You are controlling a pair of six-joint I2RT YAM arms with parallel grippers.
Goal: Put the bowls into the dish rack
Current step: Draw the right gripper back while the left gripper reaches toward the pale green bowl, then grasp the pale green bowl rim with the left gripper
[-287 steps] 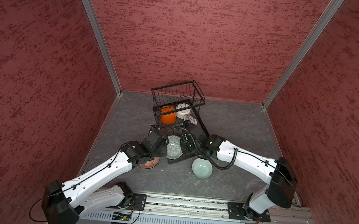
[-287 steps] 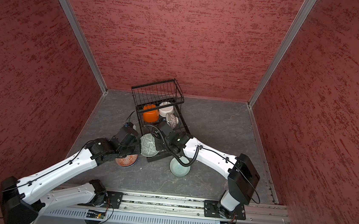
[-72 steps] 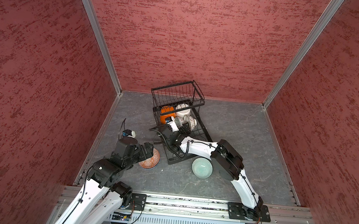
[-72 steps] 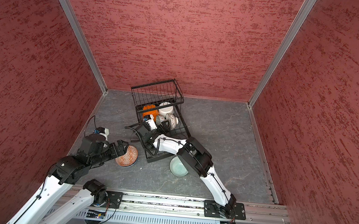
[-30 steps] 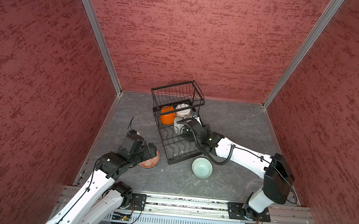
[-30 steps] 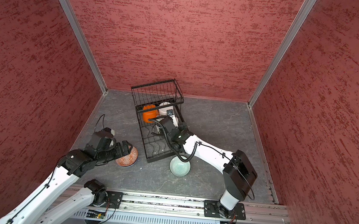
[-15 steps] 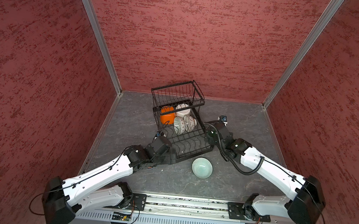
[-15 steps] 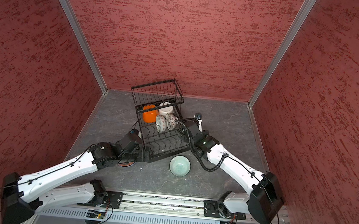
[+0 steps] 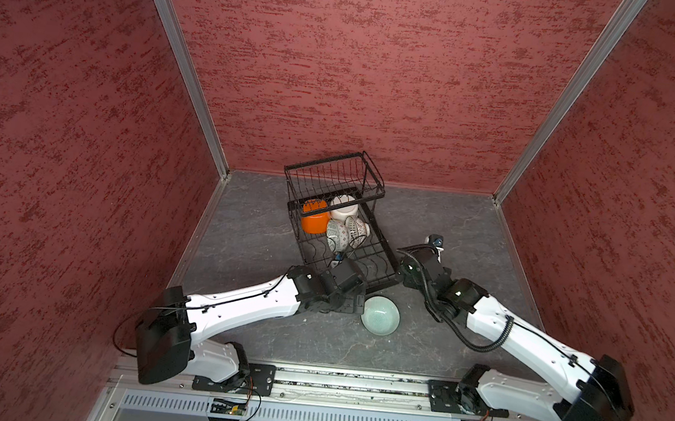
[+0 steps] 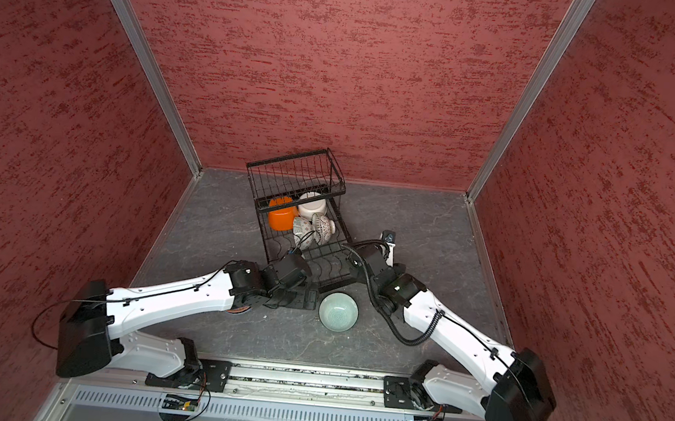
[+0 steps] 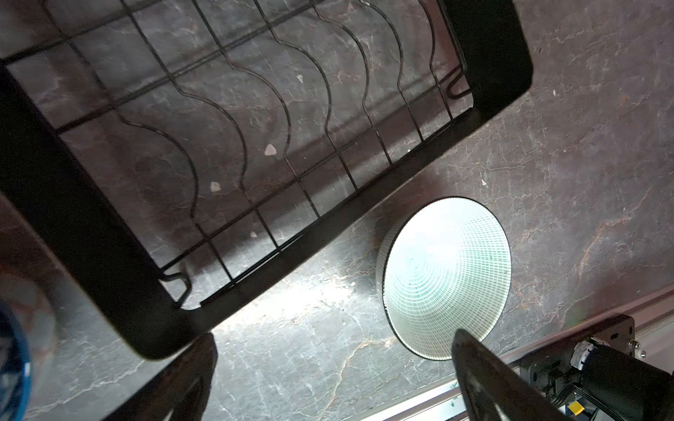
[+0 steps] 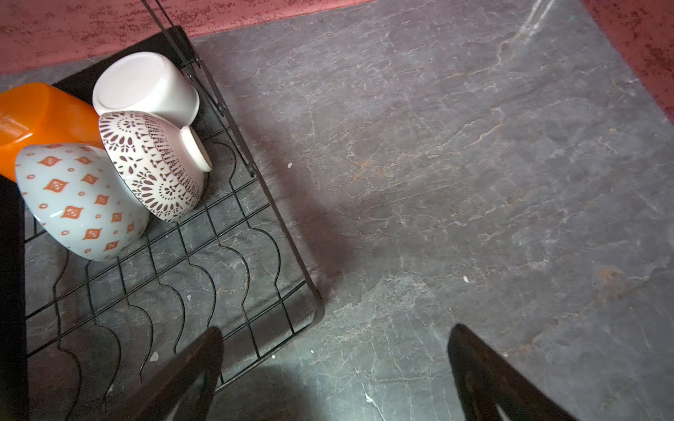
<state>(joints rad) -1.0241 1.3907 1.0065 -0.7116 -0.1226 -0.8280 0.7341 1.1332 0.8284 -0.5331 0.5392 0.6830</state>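
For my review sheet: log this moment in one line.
left gripper open, empty, near pale green bowl on table outside dish rack | right gripper open, empty, at rack edge | rack holds four bowls

2 overheads, 2 wrist close-ups share dish rack [image 11: 91, 237].

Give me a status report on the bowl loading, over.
Open, empty: left gripper, right gripper. Outside black wire dish rack: pale green round ceramic bowl, upright. Nothing between left gripper and it.

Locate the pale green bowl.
In both top views the pale green bowl sits upright on the table just outside the dish rack's near end, beside the left hand.
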